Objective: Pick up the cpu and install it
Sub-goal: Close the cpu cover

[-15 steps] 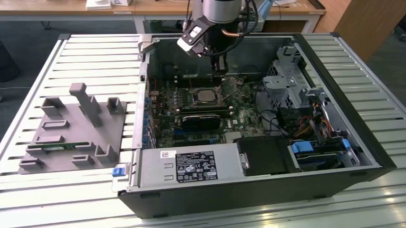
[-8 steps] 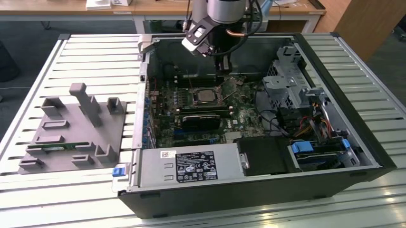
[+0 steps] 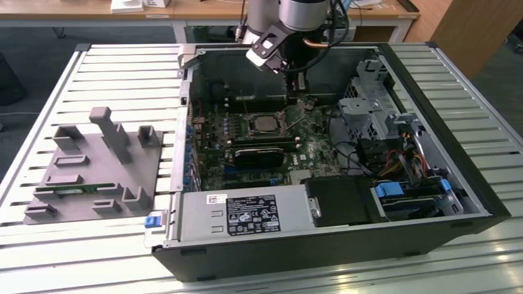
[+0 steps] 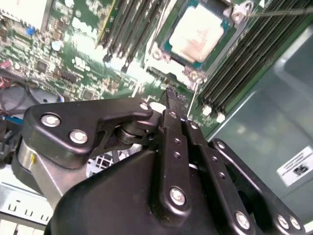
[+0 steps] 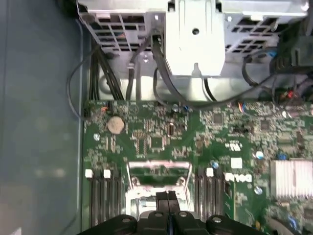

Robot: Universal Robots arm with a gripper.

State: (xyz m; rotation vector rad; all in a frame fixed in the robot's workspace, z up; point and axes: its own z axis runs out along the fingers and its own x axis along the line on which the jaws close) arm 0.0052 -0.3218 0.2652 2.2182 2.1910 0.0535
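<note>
Cpu [image 4: 198, 29] lay seated in the motherboard socket [image 4: 159, 49], silver top up, so placing it looked done; whether the retention frame [image 4: 235, 13] was latched could not be told. The gripper [image 4: 171, 95] hovered just beside the socket, fingers pressed together, holding nothing.

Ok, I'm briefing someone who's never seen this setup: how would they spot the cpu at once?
Look inside the open computer case, at the green motherboard. Between its two banks of long black memory slots sits a metal-framed socket, and the cpu lies in it. It is the one flat square with a pale, shiny silver top.
</note>
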